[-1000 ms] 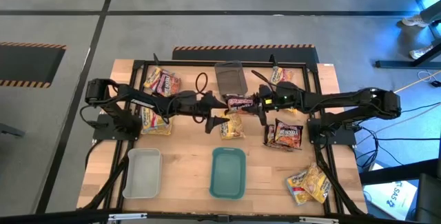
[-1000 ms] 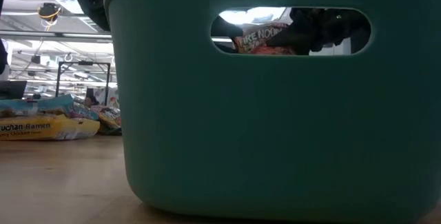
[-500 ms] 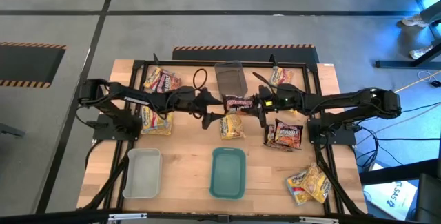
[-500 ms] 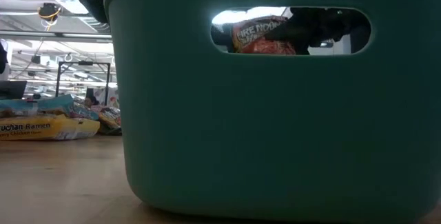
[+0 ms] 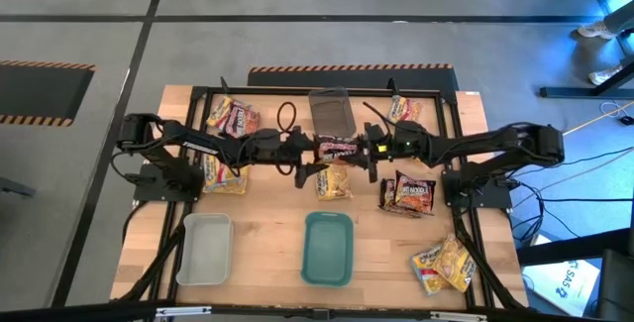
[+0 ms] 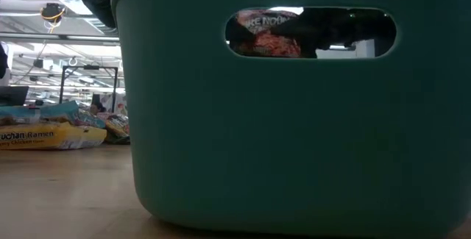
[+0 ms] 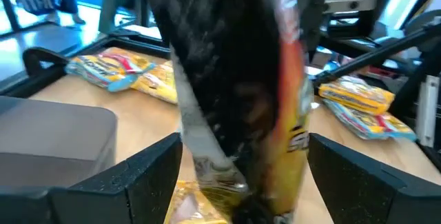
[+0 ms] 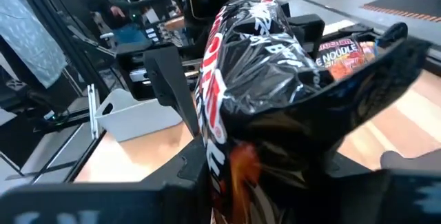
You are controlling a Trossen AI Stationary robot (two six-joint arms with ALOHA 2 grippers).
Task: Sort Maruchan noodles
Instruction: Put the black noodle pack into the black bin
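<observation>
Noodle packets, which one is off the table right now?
The dark maroon-black packet at table centre, held by the right gripper; the others lie flat.

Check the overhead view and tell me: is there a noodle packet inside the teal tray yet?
No: in the overhead view the teal tray shows only its bare bottom, while the dark packet hangs between the two grippers farther back.

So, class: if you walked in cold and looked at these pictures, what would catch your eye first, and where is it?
First, the two dark arms meeting over the middle of the table, with a dark noodle packet hanging between them. The right pincer grips it, while the left pincer stands open around its other end. Next, the teal tray at the near edge, so close to the low camera that it fills that view, and the yellow packets in the near right corner.
</observation>
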